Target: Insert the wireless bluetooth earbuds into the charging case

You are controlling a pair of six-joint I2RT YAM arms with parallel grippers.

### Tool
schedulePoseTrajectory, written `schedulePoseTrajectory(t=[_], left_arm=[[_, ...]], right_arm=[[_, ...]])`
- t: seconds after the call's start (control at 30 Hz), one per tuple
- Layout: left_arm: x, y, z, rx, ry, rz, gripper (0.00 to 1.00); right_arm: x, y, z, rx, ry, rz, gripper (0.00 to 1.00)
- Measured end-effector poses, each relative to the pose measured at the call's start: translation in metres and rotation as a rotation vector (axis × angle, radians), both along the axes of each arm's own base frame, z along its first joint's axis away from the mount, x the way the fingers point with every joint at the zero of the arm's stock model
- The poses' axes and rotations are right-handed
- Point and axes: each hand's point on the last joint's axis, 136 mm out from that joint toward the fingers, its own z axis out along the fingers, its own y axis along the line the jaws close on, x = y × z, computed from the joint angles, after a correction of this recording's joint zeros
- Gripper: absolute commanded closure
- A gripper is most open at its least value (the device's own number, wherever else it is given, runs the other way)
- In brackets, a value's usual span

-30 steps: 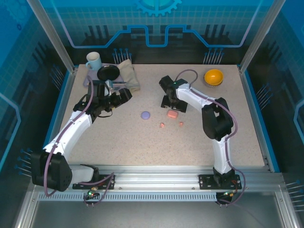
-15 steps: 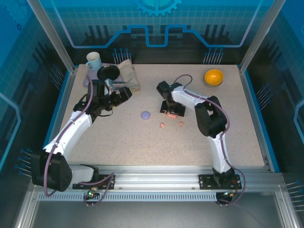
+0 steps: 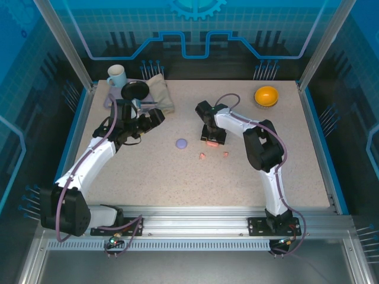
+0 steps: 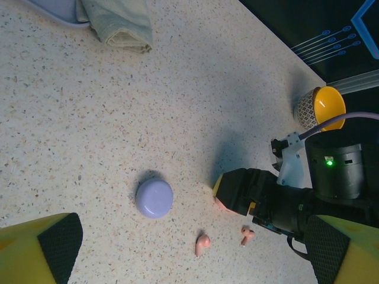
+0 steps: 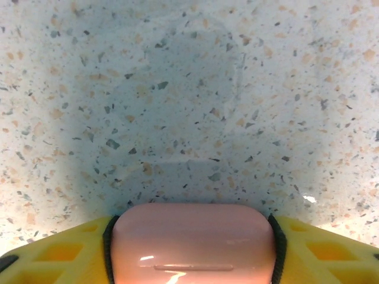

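The left pink bud (image 3: 202,156) and the right pink bud (image 3: 225,154) look very light and hard, like smooth little beans. I think they would slide or roll away if a finger bumped them. The best place to hold one looks like the fat round part, with a finger on each side and a soft squeeze. The pink case (image 5: 192,236) is smooth and shiny too, with round corners, so it could slip out of a loose hold.

Both buds are salmon pink, with a round head and a short stub. They lie on the speckled desk (image 3: 148,177), a little apart from each other, just on the near side of the pink case. The case is a small rounded box with a thin line across its front, and its lid looks closed. A round purple case (image 3: 181,143) sits to its left.

The right tool (image 3: 213,137) is down on the pink case, pinching it between its black pads (image 5: 110,236). The left tool (image 3: 154,117) hangs at the far left, spread wide and holding nothing.
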Motion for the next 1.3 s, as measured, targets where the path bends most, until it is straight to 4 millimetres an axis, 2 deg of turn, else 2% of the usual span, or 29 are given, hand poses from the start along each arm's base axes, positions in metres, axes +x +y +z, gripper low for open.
schedulePoseTrajectory(t=[0.13,0.43,0.7,0.8,0.9,1.07,1.17,1.3], left_arm=[[0.001,0.001,0.0,-0.005,0.006,0.016,0.01],[0.001,0.002,0.0,-0.016,0.014,0.033,0.01],[0.0,-0.005,0.002,-0.024,-0.015,-0.02,0.01],[-0.007,-0.01,-0.008,-0.047,-0.032,-0.049,0.01],[-0.023,-0.021,-0.032,-0.061,-0.029,-0.083,0.01],[-0.05,-0.059,-0.063,-0.057,-0.057,-0.162,0.04],[-0.056,-0.081,-0.063,-0.053,-0.127,-0.19,0.07],[-0.048,-0.095,-0.053,-0.055,-0.226,-0.176,0.15]], right_arm=[[0.0,0.0,0.0,0.013,-0.008,0.01,0.52],[0.006,0.009,0.009,0.069,-0.043,0.055,0.56],[0.013,0.019,0.048,0.138,-0.131,0.085,0.56],[0.011,0.025,0.062,0.18,-0.157,0.091,0.56],[0.007,0.033,0.078,0.241,-0.175,0.084,0.56],[0.006,0.05,0.109,0.375,-0.207,0.035,0.57],[0.005,0.06,0.124,0.458,-0.217,-0.01,0.57],[0.003,0.075,0.137,0.557,-0.204,-0.07,0.56]])
